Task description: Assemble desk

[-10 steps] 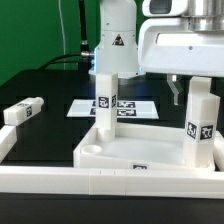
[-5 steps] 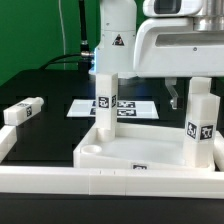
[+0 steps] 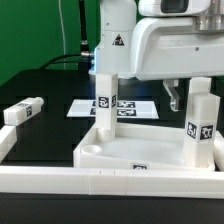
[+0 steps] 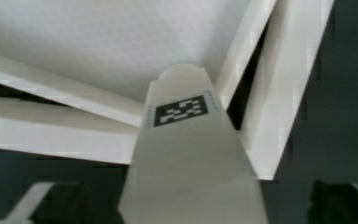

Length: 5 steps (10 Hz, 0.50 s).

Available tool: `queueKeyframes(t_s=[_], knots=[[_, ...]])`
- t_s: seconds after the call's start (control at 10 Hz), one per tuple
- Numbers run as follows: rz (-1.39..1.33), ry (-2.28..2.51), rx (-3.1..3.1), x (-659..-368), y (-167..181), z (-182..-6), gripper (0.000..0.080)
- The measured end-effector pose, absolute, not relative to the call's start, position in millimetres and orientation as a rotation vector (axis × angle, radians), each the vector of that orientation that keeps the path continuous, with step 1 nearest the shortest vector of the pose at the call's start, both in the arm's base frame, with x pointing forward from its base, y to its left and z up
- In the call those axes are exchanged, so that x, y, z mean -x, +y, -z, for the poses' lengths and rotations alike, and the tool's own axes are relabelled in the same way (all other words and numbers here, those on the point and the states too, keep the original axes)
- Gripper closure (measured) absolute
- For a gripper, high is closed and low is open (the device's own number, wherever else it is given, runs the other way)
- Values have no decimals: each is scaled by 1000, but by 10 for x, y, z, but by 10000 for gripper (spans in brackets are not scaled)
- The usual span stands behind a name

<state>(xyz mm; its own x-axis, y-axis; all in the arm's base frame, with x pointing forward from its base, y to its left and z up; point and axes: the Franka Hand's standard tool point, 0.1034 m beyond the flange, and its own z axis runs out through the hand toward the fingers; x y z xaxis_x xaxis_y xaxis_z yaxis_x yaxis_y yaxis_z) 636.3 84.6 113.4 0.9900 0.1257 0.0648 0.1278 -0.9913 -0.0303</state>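
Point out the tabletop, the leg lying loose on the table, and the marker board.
tabletop (image 3: 150, 152), exterior view, on its flat inner floor.
lying leg (image 3: 22, 111), exterior view, on the middle of its tagged side.
marker board (image 3: 85, 107), exterior view, on its bare end at that view's left.

You've got the marker board (image 3: 122, 107) lying flat on the black table (image 3: 50, 90), and a long white border rail (image 3: 100, 182) running along the table's near edge.
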Motion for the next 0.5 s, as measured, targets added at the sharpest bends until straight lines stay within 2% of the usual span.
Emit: queueKeyframes(t_s=[0.1,0.2,0.3,0.5], knots=[[97,-169,3101,-6363,845,-1133,279],[96,-147,3101,-6363,844,-1132,417],[96,-146,3101,-6363,840,-1132,511],[91,97,3097,-6363,843,-1131,511]])
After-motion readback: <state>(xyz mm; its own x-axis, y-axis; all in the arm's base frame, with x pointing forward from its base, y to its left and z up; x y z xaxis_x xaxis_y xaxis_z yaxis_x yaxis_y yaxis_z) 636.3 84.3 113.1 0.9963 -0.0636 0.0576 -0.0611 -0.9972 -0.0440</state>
